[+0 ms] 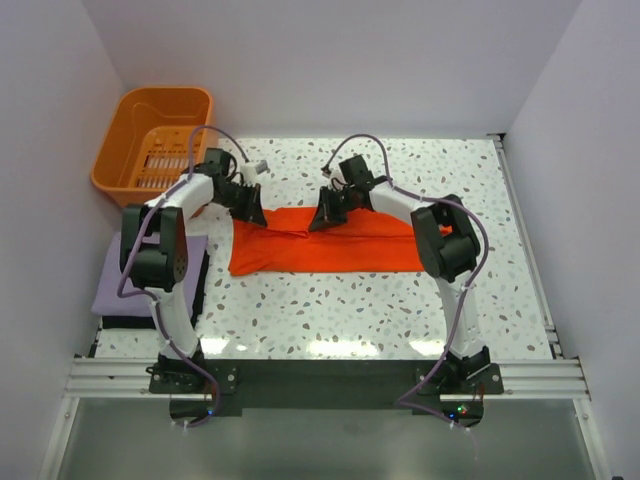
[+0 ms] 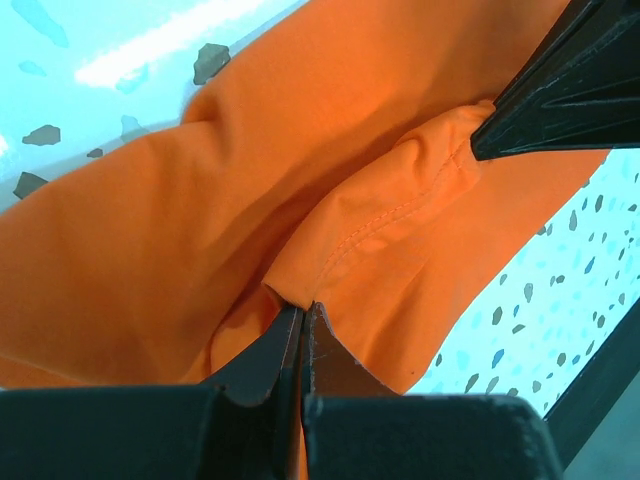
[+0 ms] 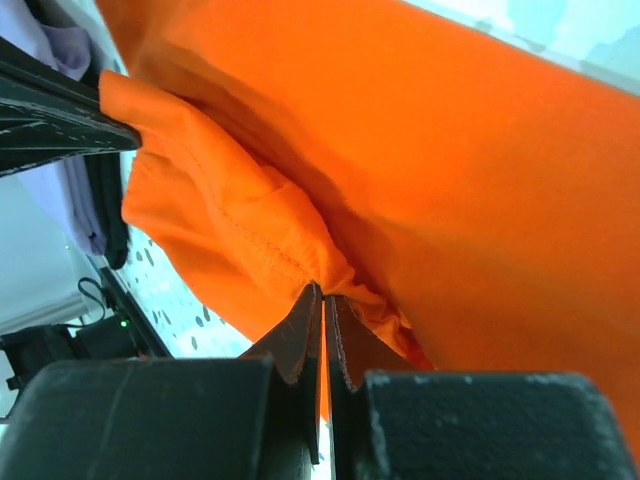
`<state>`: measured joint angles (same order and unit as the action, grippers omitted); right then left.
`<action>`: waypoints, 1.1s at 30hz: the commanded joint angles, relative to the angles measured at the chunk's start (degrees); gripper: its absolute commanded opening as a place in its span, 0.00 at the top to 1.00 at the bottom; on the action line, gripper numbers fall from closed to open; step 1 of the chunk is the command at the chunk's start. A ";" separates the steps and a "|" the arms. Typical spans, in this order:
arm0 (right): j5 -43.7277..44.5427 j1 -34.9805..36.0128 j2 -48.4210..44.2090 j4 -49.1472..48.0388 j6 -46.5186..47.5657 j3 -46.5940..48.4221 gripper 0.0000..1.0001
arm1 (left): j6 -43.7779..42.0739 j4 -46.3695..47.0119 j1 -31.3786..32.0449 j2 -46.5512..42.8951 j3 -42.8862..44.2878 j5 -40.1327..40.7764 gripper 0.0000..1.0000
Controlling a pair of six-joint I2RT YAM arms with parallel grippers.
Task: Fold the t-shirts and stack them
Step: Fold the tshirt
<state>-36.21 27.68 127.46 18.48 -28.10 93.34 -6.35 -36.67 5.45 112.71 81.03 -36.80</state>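
We have the bright orange-red soft cloth t-shirt point(image 1: 340, 252) lying as a long band in the middle of the speckled white table point(image 1: 400, 315). Its long axis runs left to right, roughly parallel to the near edge where our arms are bolted. Both pincers sit on a hem partway across its width. The left gripper point(image 2: 305, 310) has its jaws closed on a bunched fold of stitched hem, and the right gripper point(image 3: 322, 292) is closed on the same hem just beside it, so each wrist view shows the other's black fingers biting the cloth nearby. From both grips the body of the shirt spreads both toward us, toward the arm bases, and away from us. The two grips also sit over the left and middle part of the band, so the right end trails well past the right gripper. We judge that the coming move turns on this: drawing the held hem toward us would fold the shirt across its short axis, but the unheld right end may lag or drag. The pale lavender folded cloth t-shirt point(image 1: 125, 285) lies at the table's left edge, nearer our left arm, with the rigid orange slotted plastic basket point(image 1: 130, 120) beyond it.
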 commanded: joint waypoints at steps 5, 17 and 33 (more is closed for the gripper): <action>-1.85 -0.96 -0.98 3.31 4.10 1.85 1.00 | 1.43 -0.77 0.26 -1.26 0.18 -1.00 1.00; 1.75 -1.05 1.21 4.19 7.26 2.81 1.00 | 4.77 5.02 0.35 -0.56 -5.54 4.54 0.96; 11.84 -9.83 -9.95 39.96 41.88 13.71 0.60 | -4.81 0.54 6.84 -19.45 -12.12 11.82 0.60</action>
<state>-30.52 20.38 122.10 47.31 1.76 104.55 -8.03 -34.85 8.10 94.65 71.33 -28.51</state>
